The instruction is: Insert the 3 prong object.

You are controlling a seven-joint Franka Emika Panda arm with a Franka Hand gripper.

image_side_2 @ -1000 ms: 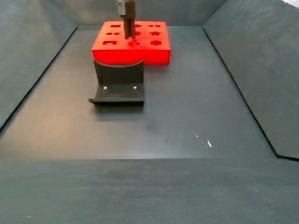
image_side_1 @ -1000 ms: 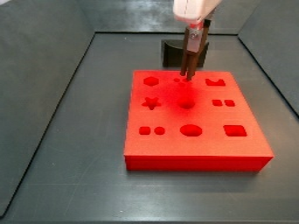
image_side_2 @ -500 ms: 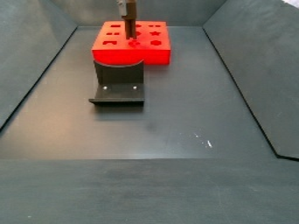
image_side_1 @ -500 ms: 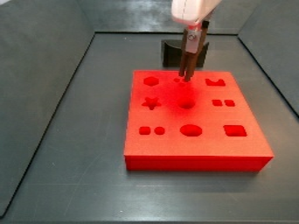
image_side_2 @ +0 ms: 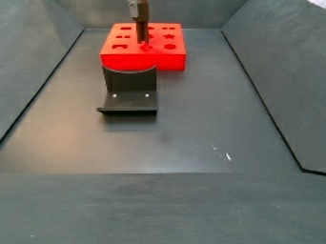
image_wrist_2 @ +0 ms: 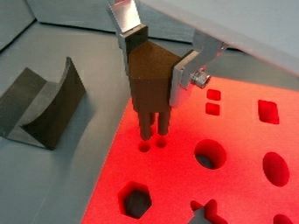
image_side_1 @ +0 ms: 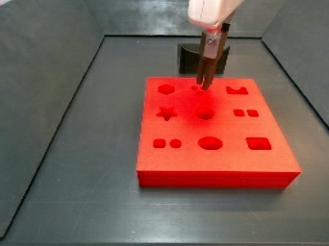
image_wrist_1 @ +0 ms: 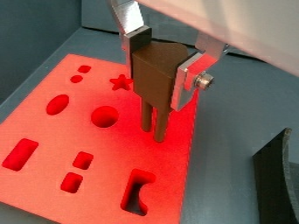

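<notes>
My gripper (image_wrist_1: pixel 163 61) is clamped on the 3 prong object (image_wrist_1: pixel 156 79), holding it upright with its thin prongs pointing down over the red block (image_wrist_1: pixel 70 131), their tips at small holes near its edge. The block lies on a dark grey floor (image_side_2: pixel 178 152) walled by grey panels. The fixture (image_side_2: pixel 129 95) stands just beside the block.

Cameras as I see them:
- Side view, near, high, looking down on the red block (image_side_1: pixel 213 135) with the fixture (image_side_1: pixel 193 60) behind it.
- Side view, far, opposite end: fixture (image_side_2: pixel 129 98) in front of the block (image_side_2: pixel 144 50).
- Both wrist views, close, looking down along the gripper (image_wrist_1: pixel 163 66) (image_wrist_2: pixel 155 66) at the block; both share the 3 prong object (image_wrist_1: pixel 156 86) (image_wrist_2: pixel 149 83).
</notes>
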